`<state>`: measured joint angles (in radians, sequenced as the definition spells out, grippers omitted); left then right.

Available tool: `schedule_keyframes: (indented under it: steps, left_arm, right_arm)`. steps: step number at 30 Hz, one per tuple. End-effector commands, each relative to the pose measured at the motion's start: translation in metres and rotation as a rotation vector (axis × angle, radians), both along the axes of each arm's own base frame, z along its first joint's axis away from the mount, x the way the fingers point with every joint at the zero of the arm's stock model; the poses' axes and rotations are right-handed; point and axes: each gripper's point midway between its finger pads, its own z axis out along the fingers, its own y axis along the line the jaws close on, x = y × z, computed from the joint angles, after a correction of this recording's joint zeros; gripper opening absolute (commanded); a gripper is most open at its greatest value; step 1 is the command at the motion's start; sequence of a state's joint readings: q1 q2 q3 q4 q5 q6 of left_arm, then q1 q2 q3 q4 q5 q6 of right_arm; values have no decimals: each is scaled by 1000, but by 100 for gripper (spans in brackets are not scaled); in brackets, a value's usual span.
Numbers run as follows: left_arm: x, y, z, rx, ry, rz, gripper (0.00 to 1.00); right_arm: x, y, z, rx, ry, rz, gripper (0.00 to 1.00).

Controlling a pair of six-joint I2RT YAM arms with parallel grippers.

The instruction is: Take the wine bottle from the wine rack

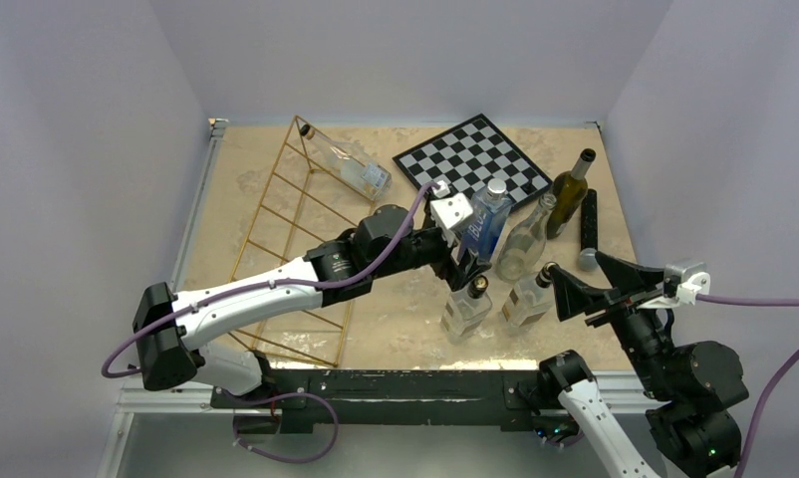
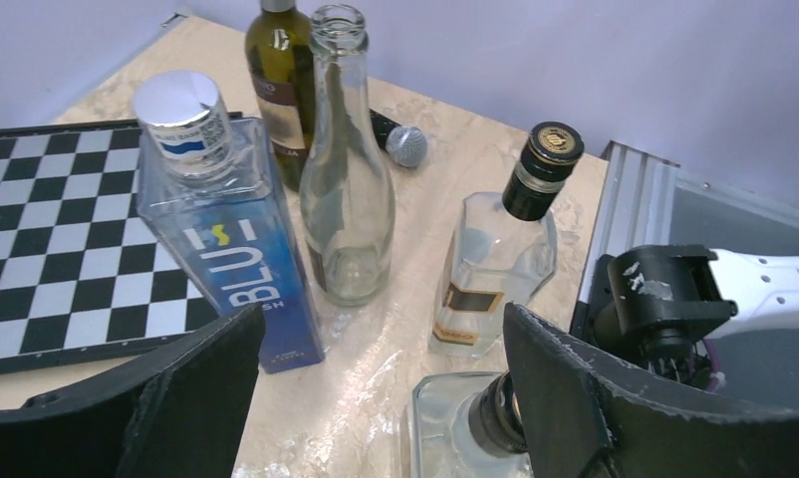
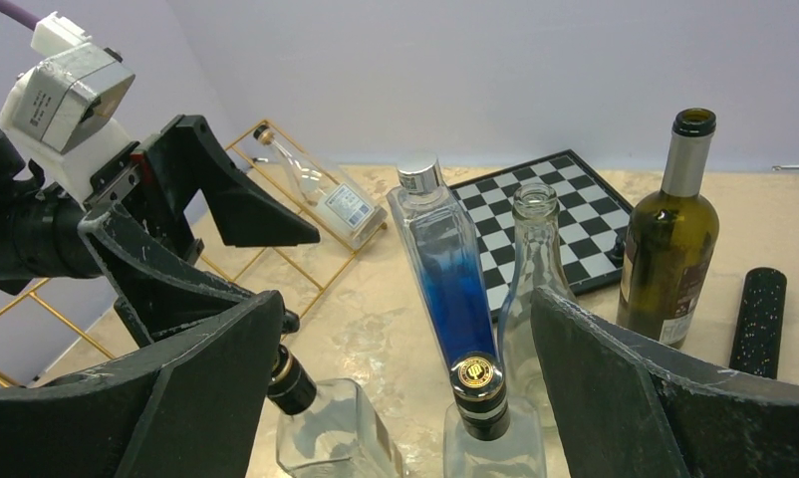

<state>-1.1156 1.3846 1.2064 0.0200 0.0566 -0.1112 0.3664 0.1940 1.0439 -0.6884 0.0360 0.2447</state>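
My left gripper is open wide and holds nothing, up by the blue bottle. My right gripper is open wide and empty too. The wine bottle lies on the far end of the gold wine rack, its neck pointing far left and its bottom toward the chessboard. It is farther back and left of my left gripper, which is nearer, so I think that arm should go.

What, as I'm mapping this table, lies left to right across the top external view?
gold wire wine rack → blue square glass bottle → tall clear empty glass bottle → dark green glass bottle
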Motion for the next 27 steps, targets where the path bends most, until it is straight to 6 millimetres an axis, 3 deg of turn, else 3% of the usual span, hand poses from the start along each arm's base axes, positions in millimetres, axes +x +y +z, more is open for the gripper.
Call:
schedule_keyframes:
  steps: [1,3,7,11,18,27]
  left_arm:
    - [10,15,52,-103,-58,95,94]
    - [18,26,60,-120,-53,167,99]
    - [27,49,79,-135,-100,260,99]
    - [53,85,77,-80,-81,433,99]
    - [112,140,49,-81,60,561,97]
    - [207,222,10,-176,301,813,91]
  right_arm:
    - [-1,-3,8,-2,-33,-10,99]
    - [-1,-3,8,-2,-34,-10,99]
    - [0,-3,7,-2,-31,-11,99]
    - [0,-3,7,-2,-30,-12,99]
    - [0,1,1,6,-17,9,99]
    - [-3,0,3,12,-31,6,99]
